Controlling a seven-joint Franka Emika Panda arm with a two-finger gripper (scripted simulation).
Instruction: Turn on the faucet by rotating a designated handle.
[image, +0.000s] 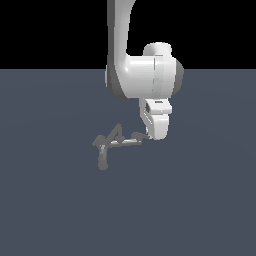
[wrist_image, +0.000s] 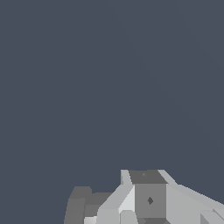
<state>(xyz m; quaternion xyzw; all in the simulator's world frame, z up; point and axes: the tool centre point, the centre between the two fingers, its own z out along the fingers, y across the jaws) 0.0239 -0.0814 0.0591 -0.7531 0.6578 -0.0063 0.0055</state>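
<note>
faucet (image: 111, 142) on the floor (image: 50, 200), gripper (image: 150, 134) at its handle (image: 125, 142) tip

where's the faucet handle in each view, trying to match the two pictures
Exterior view: the handle is the small dark grey piece at the right end of the thin pale bar left of centre, by the gripper.
Wrist view: grey blocky shapes sit by the gripper, but I cannot tell whether any of them is the handle.
Shared landmark: the gripper.
</note>
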